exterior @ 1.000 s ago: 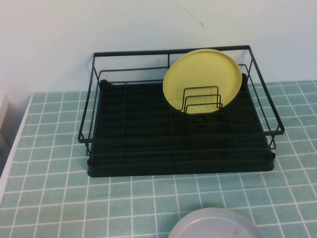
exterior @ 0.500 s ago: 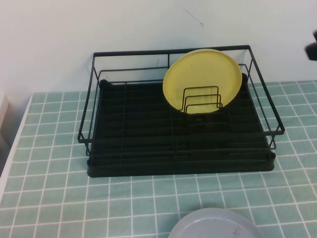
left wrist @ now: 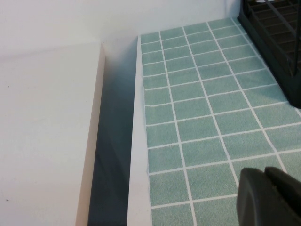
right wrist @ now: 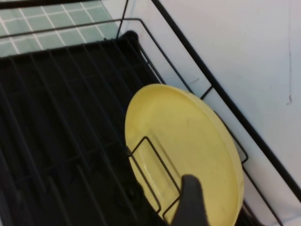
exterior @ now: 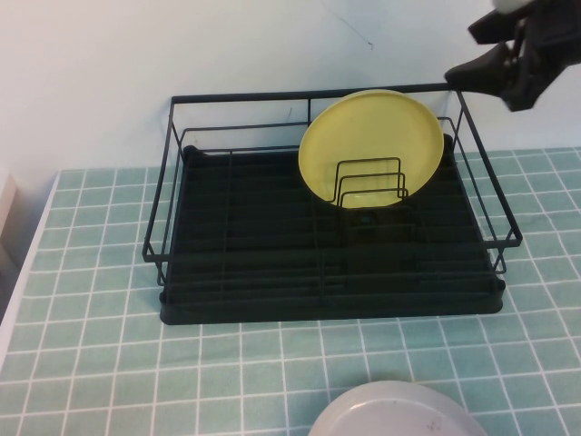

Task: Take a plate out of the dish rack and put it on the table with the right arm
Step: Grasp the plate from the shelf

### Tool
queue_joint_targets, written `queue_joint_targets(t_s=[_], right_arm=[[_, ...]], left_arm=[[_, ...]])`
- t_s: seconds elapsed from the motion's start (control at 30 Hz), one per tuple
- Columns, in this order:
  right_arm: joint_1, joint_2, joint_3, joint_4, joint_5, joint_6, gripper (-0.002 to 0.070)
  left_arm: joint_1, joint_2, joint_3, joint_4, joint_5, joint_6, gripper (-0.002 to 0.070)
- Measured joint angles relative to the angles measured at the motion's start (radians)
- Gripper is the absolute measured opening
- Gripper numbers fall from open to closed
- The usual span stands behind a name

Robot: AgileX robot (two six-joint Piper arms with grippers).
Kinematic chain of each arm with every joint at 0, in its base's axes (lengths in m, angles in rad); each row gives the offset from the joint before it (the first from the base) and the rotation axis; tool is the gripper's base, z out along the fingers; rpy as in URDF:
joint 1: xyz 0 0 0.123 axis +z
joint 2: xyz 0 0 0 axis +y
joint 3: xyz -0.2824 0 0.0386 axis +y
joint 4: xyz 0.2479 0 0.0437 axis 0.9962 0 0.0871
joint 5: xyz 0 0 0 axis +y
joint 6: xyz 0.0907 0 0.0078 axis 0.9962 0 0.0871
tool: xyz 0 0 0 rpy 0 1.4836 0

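The pale-yellow plate (exterior: 370, 145) stands on edge in the wire dividers at the back right of the black dish rack (exterior: 245, 272), leaning toward the back wall. It also shows in the right wrist view (right wrist: 188, 136), with the rack (right wrist: 56, 141) beneath it. My right gripper (exterior: 465, 50) is open and empty. It hangs in the air above the rack's back right corner, just right of and above the plate, not touching it. One of its fingers (right wrist: 190, 202) shows in front of the plate. My left gripper (left wrist: 270, 200) is shut and empty, low over the green tiled table (left wrist: 197, 117), out of the high view.
A grey-white round plate (exterior: 399, 413) lies at the table's front edge. The white wall stands right behind the rack. A white counter (left wrist: 47, 132) lies beyond a gap at the table's left edge. The rack's corner (left wrist: 277, 42) is near the left gripper.
My right gripper has come into the high view from the upper right and moved left toward the rack's back right corner. The plate and rack have not moved.
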Motion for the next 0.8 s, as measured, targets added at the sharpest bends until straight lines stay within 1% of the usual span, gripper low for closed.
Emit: queue_joint_targets(t_s=[0.17, 0.47, 0.8], right_arm=[[0.002, 0.133, -0.085, -0.002, -0.012, -0.002, 0.0499], [0.032, 0.294, -0.184, -0.006, -0.046, -0.075, 0.05], [0.077, 0.409, -0.208, -0.006, -0.259, -0.083, 0.0496]], left_arm=[[0.0, 0.0, 0.0, 0.0, 0.0, 0.0, -0.0003], [0.0, 0.0, 0.0, 0.0, -0.002, 0.0, -0.0003], [0.0, 0.0, 0.0, 0.0, -0.002, 0.0, -0.0003]])
